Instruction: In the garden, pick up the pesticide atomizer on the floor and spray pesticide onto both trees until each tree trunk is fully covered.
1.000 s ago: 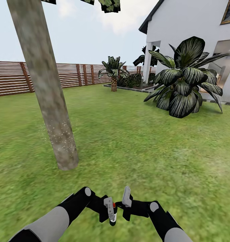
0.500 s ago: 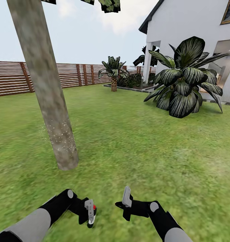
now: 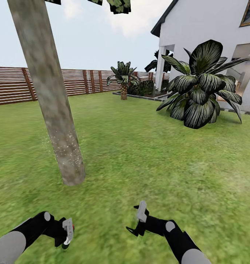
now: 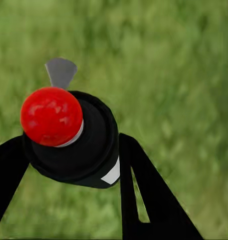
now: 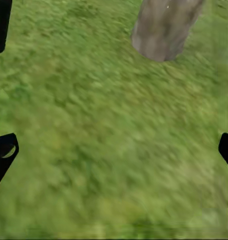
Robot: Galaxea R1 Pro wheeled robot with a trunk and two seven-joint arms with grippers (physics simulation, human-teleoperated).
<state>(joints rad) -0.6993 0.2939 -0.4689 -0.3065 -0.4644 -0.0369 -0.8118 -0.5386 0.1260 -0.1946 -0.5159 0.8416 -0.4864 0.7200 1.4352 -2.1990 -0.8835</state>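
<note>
The tree trunk runs off the top of the head view, so only scraps of its crown show, and in the right wrist view its upper part is cut by the edge. The atomizer is between the left gripper's fingers, its body partly out of sight behind its red cap. The grass is blurred.

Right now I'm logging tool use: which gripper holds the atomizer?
The left gripper is shut on the red-capped pesticide atomizer; the right gripper is open, holding nothing, above grass.
</note>
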